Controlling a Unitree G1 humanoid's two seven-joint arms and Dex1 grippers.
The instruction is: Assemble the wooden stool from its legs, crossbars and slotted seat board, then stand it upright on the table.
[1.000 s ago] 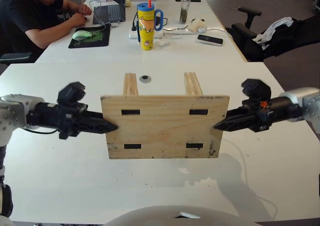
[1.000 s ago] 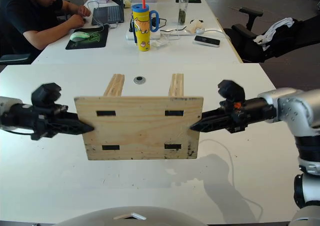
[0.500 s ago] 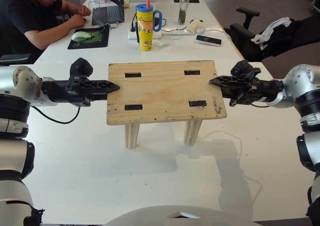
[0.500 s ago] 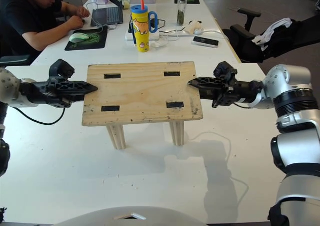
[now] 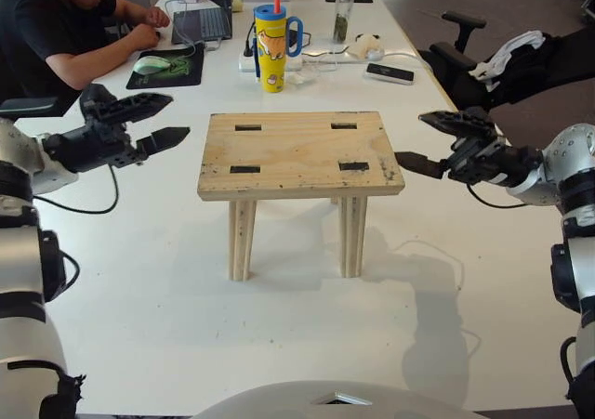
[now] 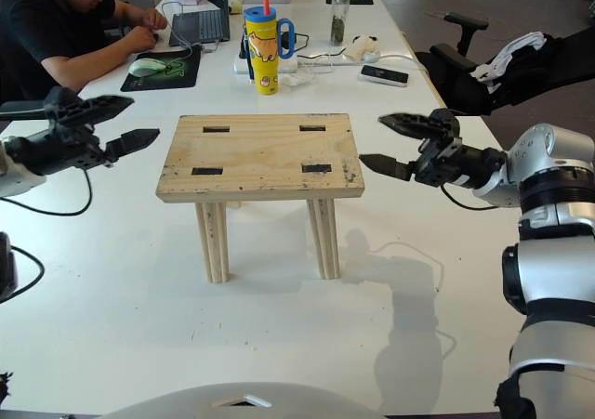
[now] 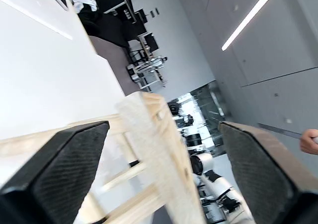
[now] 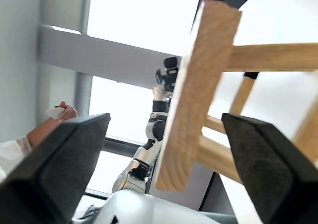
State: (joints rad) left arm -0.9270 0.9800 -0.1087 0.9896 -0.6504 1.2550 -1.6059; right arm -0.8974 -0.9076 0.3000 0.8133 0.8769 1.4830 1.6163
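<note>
Both the left gripper (image 5: 177,114) and right gripper (image 5: 411,138) are hanging wide open beside the stool (image 5: 299,151), its seat board largely covering the far legs.

Both arms are held out to the sides, the left gripper (image 5: 178,114) and right gripper (image 5: 409,137) pointing inward, fingers spread wide, seemingly at similar height.
</note>
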